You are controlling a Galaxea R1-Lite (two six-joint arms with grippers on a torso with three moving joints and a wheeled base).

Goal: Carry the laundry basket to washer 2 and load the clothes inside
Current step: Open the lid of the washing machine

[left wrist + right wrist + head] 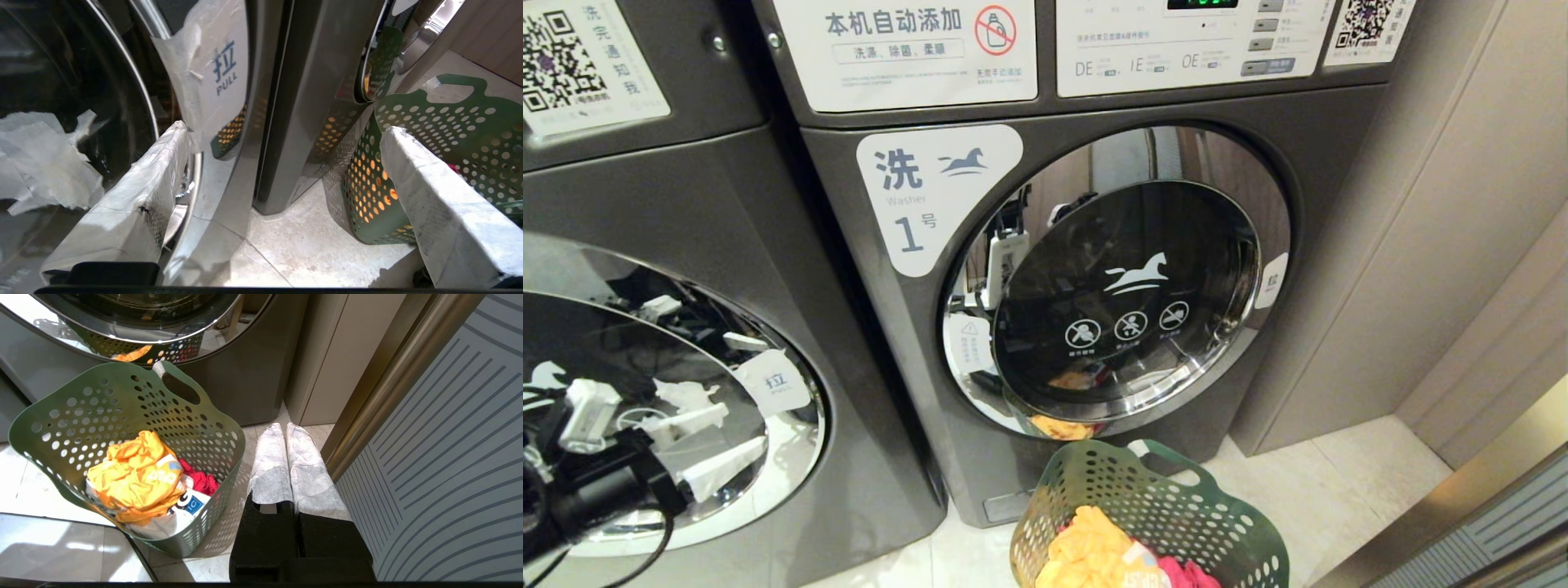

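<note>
While the laundry basket waits on the floor, the left hand is at the neighbouring washer door.

The laundry basket (1168,506) sits at lower centre of the head view, in front of the washer marked 1 (1327,163), and the clothes (135,477) remain heaped inside it. They appear soft, light and limp, best pinched at a raised fold. The basket looks light and slightly flexible, and its loop handle (461,78) is the sound hold. The left hand (284,128), fingers wide apart, is just beside the PULL tab (222,69) on the left-hand washer (686,204), whose number is not in view. The right hand (284,428), fingers pressed together and empty, hangs near the basket.
</note>
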